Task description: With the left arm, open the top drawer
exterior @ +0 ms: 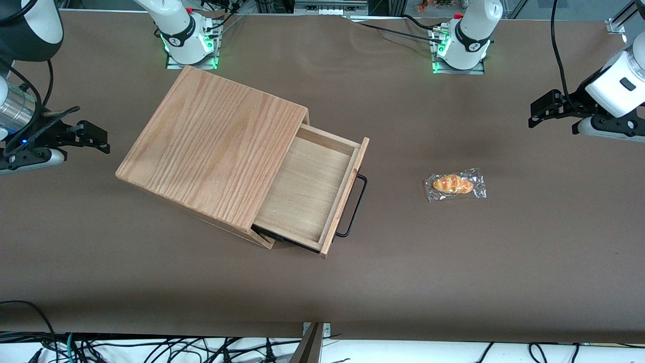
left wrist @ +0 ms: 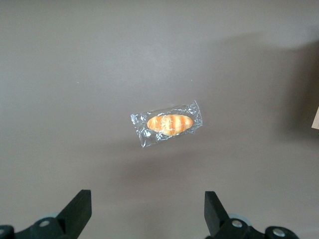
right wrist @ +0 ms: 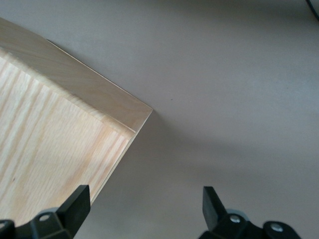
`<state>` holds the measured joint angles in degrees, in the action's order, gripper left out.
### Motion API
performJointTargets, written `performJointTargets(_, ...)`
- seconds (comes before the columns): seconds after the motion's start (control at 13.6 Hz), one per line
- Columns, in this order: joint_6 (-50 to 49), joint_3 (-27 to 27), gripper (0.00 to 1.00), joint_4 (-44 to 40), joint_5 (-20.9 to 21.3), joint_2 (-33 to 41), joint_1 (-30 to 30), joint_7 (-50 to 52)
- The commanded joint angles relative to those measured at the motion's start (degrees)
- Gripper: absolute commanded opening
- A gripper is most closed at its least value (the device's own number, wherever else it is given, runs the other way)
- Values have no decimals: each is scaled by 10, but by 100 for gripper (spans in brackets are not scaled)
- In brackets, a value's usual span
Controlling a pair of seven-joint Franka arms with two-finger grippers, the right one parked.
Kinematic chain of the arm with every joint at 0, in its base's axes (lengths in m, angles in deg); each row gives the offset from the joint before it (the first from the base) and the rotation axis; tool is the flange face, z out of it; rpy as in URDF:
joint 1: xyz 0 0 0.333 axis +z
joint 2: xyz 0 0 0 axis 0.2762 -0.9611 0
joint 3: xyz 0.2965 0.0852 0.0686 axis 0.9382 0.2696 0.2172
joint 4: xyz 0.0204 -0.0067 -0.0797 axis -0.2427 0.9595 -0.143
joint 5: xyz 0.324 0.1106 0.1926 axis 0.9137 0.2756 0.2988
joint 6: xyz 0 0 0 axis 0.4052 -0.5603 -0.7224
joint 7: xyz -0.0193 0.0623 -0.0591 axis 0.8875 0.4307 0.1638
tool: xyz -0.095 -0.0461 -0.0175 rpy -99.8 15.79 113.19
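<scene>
The top drawer stands pulled well out of the oak-grain cabinet, and its pale-wood tray shows nothing inside. Its thin black bar handle faces the working arm's end of the table. The left arm's gripper hangs above the table toward that end, well apart from the handle. In the left wrist view the gripper is open, with nothing between its black fingertips and a wrapped bread roll on the table below.
A wrapped bread roll lies on the brown table between the drawer front and the gripper. The left wrist view looks down on this bread roll. A corner of the cabinet shows at that view's edge.
</scene>
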<state>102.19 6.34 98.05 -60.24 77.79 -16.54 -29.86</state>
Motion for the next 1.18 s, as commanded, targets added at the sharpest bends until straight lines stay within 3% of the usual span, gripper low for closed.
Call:
performJointTargets(0.0, -6, -5, 100, 3, 34, 3, 2, -3)
performJointTargets(0.22, -6, -9, 100, 2, 51, 4, 2, -3)
performJointTargets(1.1, -16, -5, 100, 1, 25, 4, 3, -4)
